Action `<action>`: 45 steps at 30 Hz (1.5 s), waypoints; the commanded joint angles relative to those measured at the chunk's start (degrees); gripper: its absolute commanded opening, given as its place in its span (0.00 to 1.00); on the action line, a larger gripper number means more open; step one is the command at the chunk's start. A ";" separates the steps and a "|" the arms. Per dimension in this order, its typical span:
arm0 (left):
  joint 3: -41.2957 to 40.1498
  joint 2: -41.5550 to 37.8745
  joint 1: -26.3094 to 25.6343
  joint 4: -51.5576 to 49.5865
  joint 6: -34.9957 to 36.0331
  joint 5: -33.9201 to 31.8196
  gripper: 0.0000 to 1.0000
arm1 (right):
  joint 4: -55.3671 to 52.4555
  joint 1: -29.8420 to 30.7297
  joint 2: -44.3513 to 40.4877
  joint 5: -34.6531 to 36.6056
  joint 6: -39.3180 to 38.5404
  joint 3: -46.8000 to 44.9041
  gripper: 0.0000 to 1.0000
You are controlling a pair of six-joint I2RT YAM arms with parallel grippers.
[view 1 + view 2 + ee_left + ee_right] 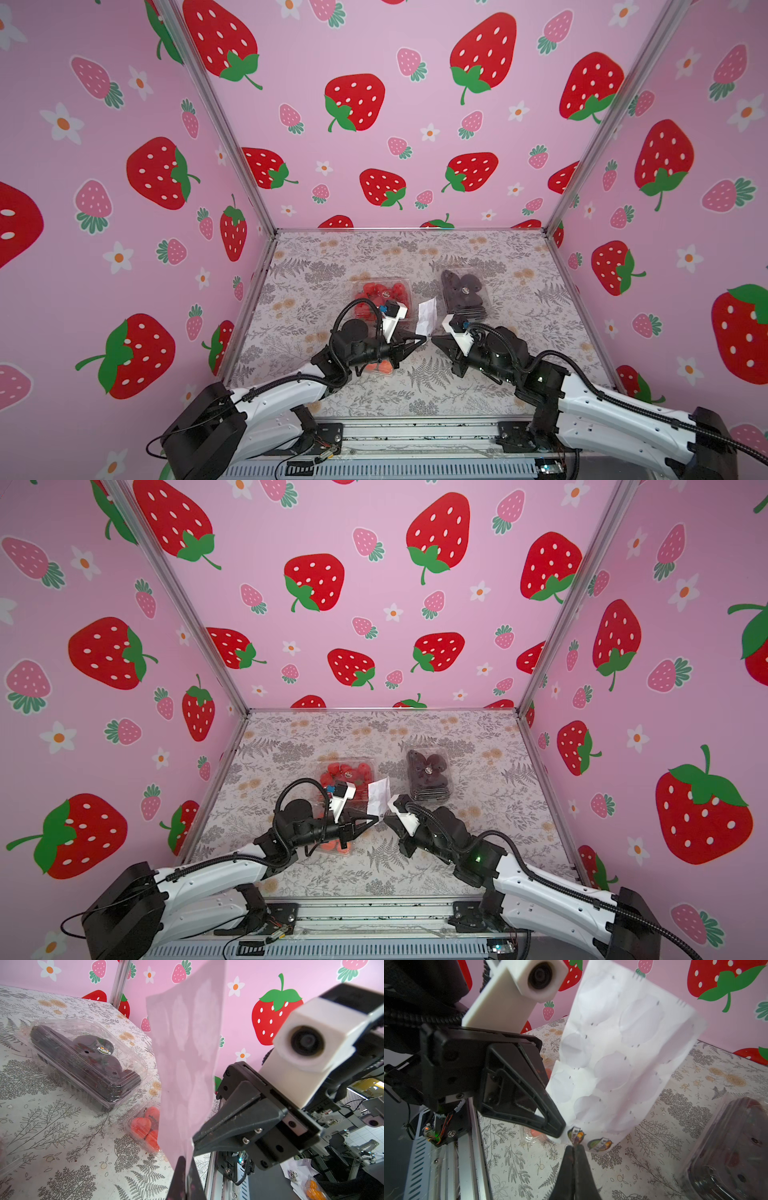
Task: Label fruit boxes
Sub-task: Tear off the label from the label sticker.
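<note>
The left gripper is clamped on the lower corner of the flat white sticker sheet, which stands upright at mid-frame in both top views. The right gripper is pinched together on a printed oval sticker at the sheet's bottom edge, its writing unreadable. On the table, the clear clamshell box of red strawberries sits just left of the sheet. The clear box of dark purple fruits sits just right, with a small illegible label. The smaller box of orange-red fruits lies partly hidden under the left gripper.
</note>
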 commanded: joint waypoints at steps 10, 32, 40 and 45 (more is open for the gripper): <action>1.70 0.85 -0.16 2.27 -0.01 0.54 0.00 | 0.01 -0.97 -4.22 -4.05 -2.50 -2.38 0.10; 2.29 1.28 -0.62 2.08 0.14 1.19 0.00 | -1.84 -1.55 1.27 0.42 -4.94 1.96 0.00; 1.60 -0.03 -0.62 1.35 0.05 0.57 0.00 | -2.60 -2.17 -5.36 3.54 -3.26 -2.17 0.00; 1.34 -0.94 -0.62 0.65 0.16 -0.32 0.00 | -3.28 -2.20 -7.33 3.74 -2.91 -2.78 0.00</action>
